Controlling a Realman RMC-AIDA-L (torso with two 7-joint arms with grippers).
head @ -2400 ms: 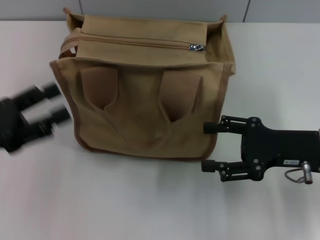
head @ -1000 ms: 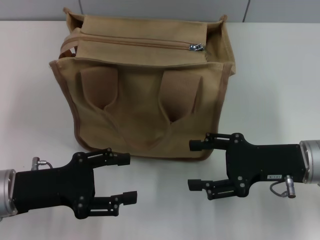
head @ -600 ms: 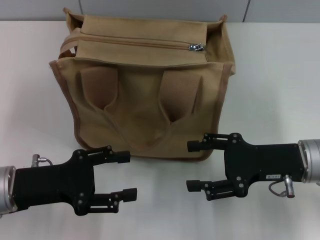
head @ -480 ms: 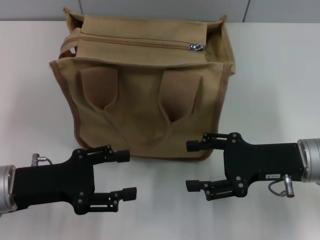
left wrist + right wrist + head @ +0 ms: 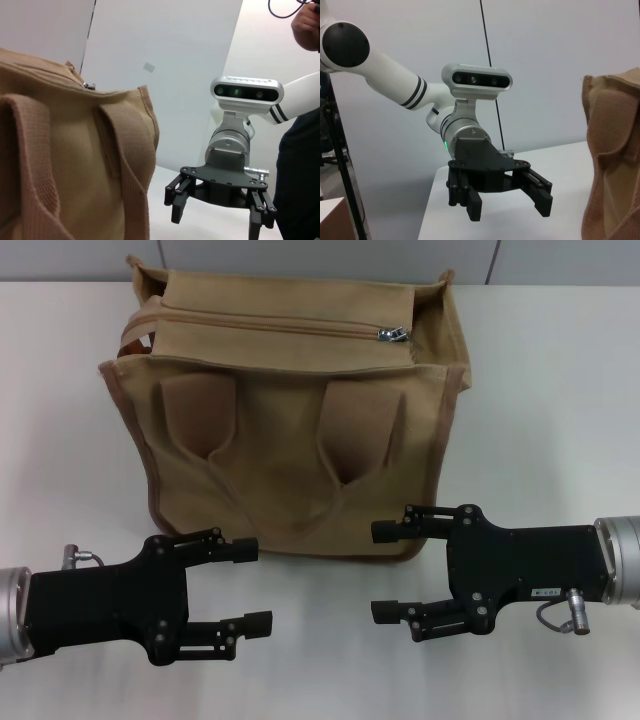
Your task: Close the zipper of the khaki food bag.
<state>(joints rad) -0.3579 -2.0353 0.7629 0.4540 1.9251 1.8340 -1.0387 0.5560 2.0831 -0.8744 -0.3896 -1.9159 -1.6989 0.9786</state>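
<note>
Khaki food bag [image 5: 290, 430] standing upright on the white tabletop [image 5: 540, 390], filling the upper middle of the head view, front face with two looped handles turned toward the robot. Zipper [image 5: 270, 325] running along the flat top panel, long axis going left to right across the frame, near the upper edge. Small silver pull [image 5: 393, 335] sitting close to the right end of this line, so the tape to the left of it looking already joined; probably only a short piece left, or nothing, hard to tell from here. Left gripper [image 5: 245, 584] low in the lower left of the frame, jaws apart and holding nothing, pointing to the right, just in front of the bag's bottom edge but not touching. Right gripper [image 5: 385, 572] in the lower right, jaws also apart and empty, pointing to the left, near the bag's lower right corner. Both well apart from the pull, which lies up and behind, at the far top of the bag. Pull more on the right side, so right gripper judged the nearer one for reaching it; need to rise above the front wall first and then come along the zipper's axis. Same pull visible in the left wrist view [image 5: 89, 85] at the bag's top edge.
</note>
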